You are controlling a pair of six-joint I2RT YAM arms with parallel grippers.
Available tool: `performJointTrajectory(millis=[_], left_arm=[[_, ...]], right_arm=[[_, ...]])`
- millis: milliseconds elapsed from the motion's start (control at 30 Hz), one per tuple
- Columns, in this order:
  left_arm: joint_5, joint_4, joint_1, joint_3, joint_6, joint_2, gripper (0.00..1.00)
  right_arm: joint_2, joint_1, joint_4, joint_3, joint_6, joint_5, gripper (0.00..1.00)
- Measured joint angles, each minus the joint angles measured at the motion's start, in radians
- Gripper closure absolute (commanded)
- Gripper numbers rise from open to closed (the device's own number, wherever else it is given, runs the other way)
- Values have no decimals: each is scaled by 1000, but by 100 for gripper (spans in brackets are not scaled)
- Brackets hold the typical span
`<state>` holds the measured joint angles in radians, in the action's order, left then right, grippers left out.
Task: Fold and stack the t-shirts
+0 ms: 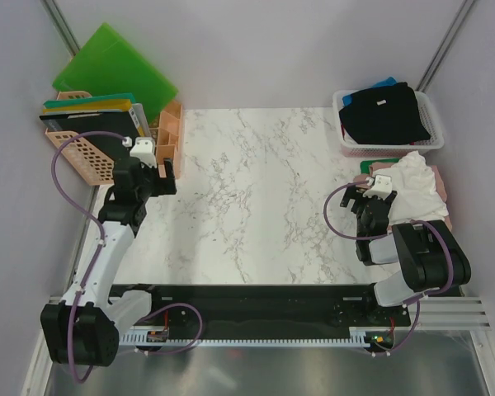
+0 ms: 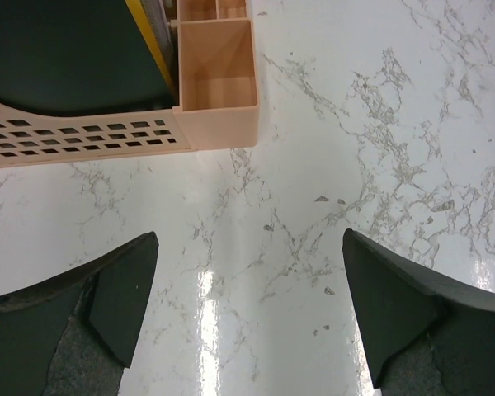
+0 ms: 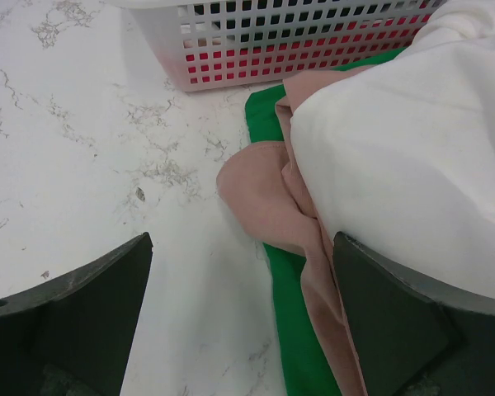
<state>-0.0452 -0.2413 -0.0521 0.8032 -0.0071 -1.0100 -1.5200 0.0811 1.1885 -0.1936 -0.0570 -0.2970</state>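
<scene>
A black t-shirt [image 1: 384, 114] with a small white label lies on top of a blue one [image 1: 383, 83] in the white basket [image 1: 433, 140] at the back right. In front of the basket sits a pile with a white t-shirt [image 1: 415, 181] on top of a pink one [image 3: 268, 194] and a green one [image 3: 301, 351]. My right gripper [image 1: 372, 192] is open at the pile's left edge, above the marble and the cloth edges, holding nothing. Far on the left my left gripper [image 1: 167, 177] hangs open over bare marble [image 2: 313, 165].
A peach rack [image 1: 82, 148] with dark and yellow-edged boards stands at the back left, bright green boards [image 1: 115, 70] leaning behind it. A peach compartment box [image 2: 219, 82] sits just beyond my left gripper. Grey walls enclose the table on three sides.
</scene>
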Motion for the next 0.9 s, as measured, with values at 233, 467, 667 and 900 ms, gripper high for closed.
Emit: performJointTrajectory(millis=[233,467,667,900], left_arm=[[46,-12,0,-9,2,-16,0],[109,-14,-1,-37,24,80,0],[126,-37,-1,-57,70,87,0],[81,-100,-1,-56,130,92,0]], right_arm=[[0,0,0,0,0,0,2],[0,0,0,0,0,0,2],[0,0,0,0,0,0,2],[0,0,0,0,0,0,2]])
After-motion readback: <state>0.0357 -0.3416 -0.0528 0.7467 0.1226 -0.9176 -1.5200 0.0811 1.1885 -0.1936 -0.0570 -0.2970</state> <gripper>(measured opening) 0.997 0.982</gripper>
